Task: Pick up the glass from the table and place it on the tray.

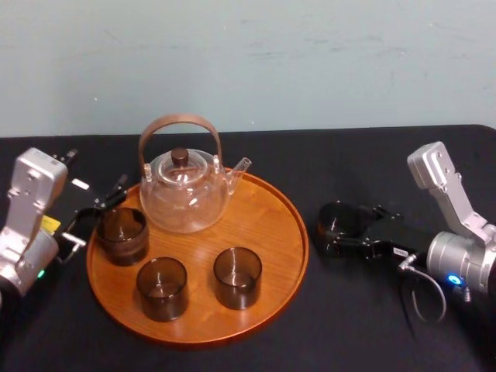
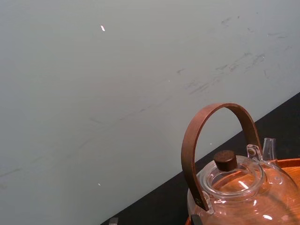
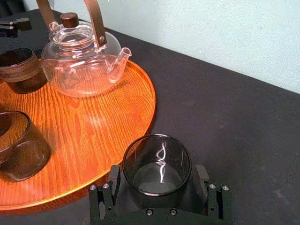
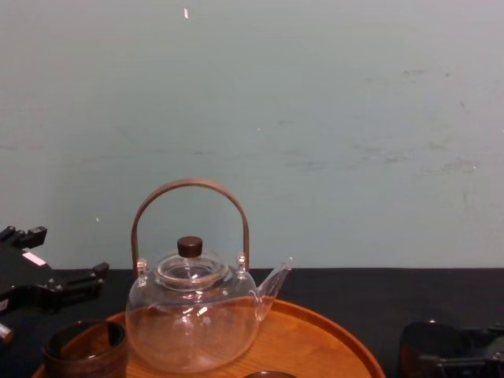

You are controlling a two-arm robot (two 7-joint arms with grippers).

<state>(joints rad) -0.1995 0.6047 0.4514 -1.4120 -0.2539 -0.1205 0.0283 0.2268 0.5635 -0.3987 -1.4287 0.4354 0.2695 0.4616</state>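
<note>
Just off the tray's (image 1: 271,225) 3 o'clock edge, against the black counter (image 1: 364,318), the glass (image 1: 338,218) is upright inside the right gripper (image 3: 158,171). The gripper's two black fingers (image 3: 114,174) are open on opposite sides of the glass's wall. Whether its base is touching the cloth or has left it I cannot tell. The glass is dark-tinted, empty and close to the tray's rim but outside it. On the tray, a clear teapot (image 1: 184,194) with a brown hoop handle sits toward 11 o'clock, its spout aimed at 2 o'clock. A banded cup (image 1: 122,235) stands at 9 o'clock, a second cup (image 1: 162,288) at 7 o'clock and a third cup (image 1: 237,277) near 5 o'clock. The left gripper (image 1: 99,215) hangs at the tray's 9 o'clock rim, just beside the banded cup, with its fingers spread and nothing between them.
</note>
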